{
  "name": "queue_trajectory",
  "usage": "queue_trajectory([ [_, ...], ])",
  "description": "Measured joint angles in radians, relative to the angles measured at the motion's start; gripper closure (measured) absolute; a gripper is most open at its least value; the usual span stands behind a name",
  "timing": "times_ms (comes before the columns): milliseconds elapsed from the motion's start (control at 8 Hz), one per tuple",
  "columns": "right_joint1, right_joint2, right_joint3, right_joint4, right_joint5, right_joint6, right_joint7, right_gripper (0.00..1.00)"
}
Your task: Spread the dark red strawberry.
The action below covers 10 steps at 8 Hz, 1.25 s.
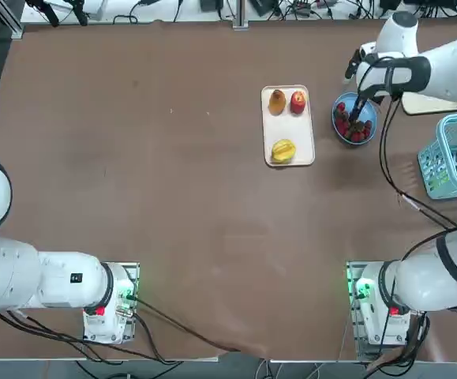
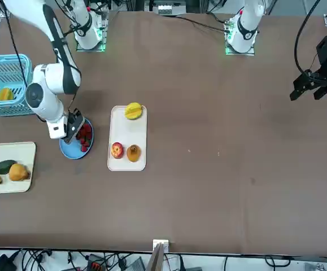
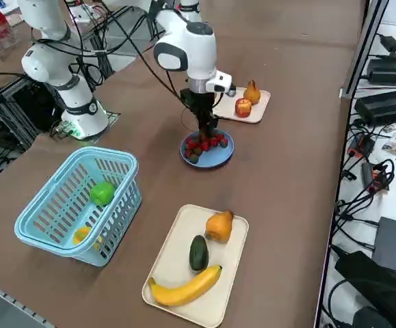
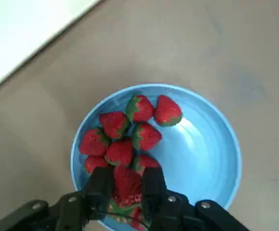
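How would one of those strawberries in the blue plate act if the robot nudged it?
The strawberry would probably roll in a curve, given its tapered shape. It looks small and light, so little push should be needed. The raised rim of the blue plate might stop it.

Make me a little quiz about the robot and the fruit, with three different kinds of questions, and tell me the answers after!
1. What colour is the plate that holds the loose strawberries?
2. What shares the tray with the banana?
a) a red apple
b) a dark green fruit
c) a strawberry
3. True or false: over the plate, the right gripper has its fingers closed on a strawberry.

Key: 1. blue; 2. b; 3. true
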State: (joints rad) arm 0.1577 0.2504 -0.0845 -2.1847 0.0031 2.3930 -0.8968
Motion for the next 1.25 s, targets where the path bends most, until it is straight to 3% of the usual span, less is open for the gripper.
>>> queue_trajectory([
  [250,-0.012,0.002,-0.008,0.063,0.0,-0.05,-0.002,0.64],
  [750,-0.082,0.159,-0.013,0.131,-0.001,0.002,-0.031,0.64],
  [1000,-0.09,0.19,-0.013,0.148,-0.001,0.006,-0.031,0.61],
  [1250,-0.09,0.189,-0.013,0.156,0.0,0.005,-0.031,0.3],
])
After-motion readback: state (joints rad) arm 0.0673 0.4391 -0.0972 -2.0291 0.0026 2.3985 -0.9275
